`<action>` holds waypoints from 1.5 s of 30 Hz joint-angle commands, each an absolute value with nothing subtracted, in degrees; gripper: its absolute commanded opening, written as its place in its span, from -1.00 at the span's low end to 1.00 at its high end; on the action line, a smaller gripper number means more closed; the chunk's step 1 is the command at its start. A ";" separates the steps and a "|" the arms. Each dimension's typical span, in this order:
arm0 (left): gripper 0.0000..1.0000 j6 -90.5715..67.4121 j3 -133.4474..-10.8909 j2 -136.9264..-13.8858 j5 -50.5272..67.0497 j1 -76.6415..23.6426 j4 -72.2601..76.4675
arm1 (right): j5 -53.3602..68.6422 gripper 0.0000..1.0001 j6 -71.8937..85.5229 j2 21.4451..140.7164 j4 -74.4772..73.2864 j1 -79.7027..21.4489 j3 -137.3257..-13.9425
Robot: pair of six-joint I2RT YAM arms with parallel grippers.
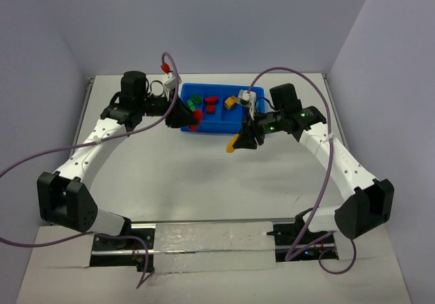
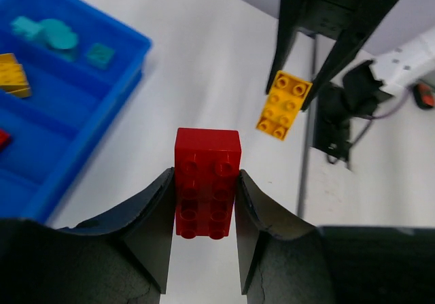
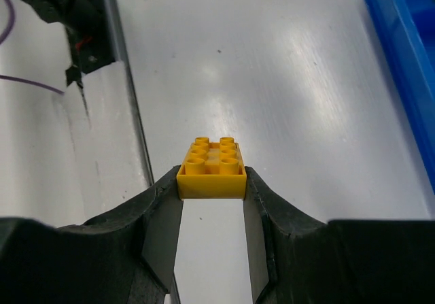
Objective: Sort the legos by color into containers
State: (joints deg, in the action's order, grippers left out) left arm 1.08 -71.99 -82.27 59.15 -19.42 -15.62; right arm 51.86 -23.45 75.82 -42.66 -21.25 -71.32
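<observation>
Red brick [image 2: 207, 156] sits tight between the two black fingers of the left gripper [image 2: 206, 177]. The fingers press on its two long sides, so this gripper is closed on it. The bumpy top of the brick faces the wrist camera, and its far end sticks out past the fingertips. From above, the red brick hangs right by the near left corner of the blue tray [image 1: 219, 131]. In the left wrist view the tray wall is just to the left of the brick, and white table [image 1: 204, 188] is under it.

The right gripper [image 3: 211, 179] is closed on a yellow brick [image 3: 212, 162]. Its fingers squeeze the brick from both sides, right at their tips, with the bumps facing up. From above, this brick is out in front of the tray's near wall, toward the right end, over bare table. The tray's blue edge is well off to the right in the right wrist view.

The two held bricks are apart from each other.

Inside the tray lie green bricks [image 1: 196, 102], red bricks [image 1: 211, 103] and one more yellow piece [image 1: 231, 103], each colour in its own slot. The left wrist view also shows teal pieces [image 2: 47, 33] in the far slot.
</observation>
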 commanded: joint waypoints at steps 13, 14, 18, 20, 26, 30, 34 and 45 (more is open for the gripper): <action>-1.00 -6.50 -84.44 -105.48 24.15 -24.94 10.06 | 42.91 -1.00 -20.99 77.25 -40.33 -15.44 -75.79; -1.00 -6.45 -85.47 -107.37 22.94 -25.36 11.11 | 42.55 -1.00 -20.40 77.03 -39.91 -15.35 -75.59; -1.00 -4.38 -88.63 -113.63 17.20 -27.11 13.73 | 41.55 -1.00 -19.20 76.47 -38.80 -15.03 -75.32; -1.00 -4.35 -90.02 -115.61 15.70 -27.29 13.91 | 41.46 -1.00 -19.05 76.46 -38.65 -15.01 -75.24; -0.93 -3.87 -96.50 -122.98 11.31 -27.36 13.03 | 41.40 -1.00 -18.63 76.64 -38.08 -14.80 -74.65; -0.88 -4.39 -100.21 -126.66 9.81 -27.42 10.44 | 41.22 -1.00 -18.19 76.90 -37.35 -14.77 -74.09; -0.63 -4.08 -101.11 -127.55 8.07 -27.42 8.86 | 40.13 -1.00 -17.91 76.62 -36.41 -14.77 -73.51; 0.28 -3.91 -104.85 -126.30 8.88 -27.42 3.52 | 36.92 -1.00 -14.59 78.27 -32.74 -14.77 -75.23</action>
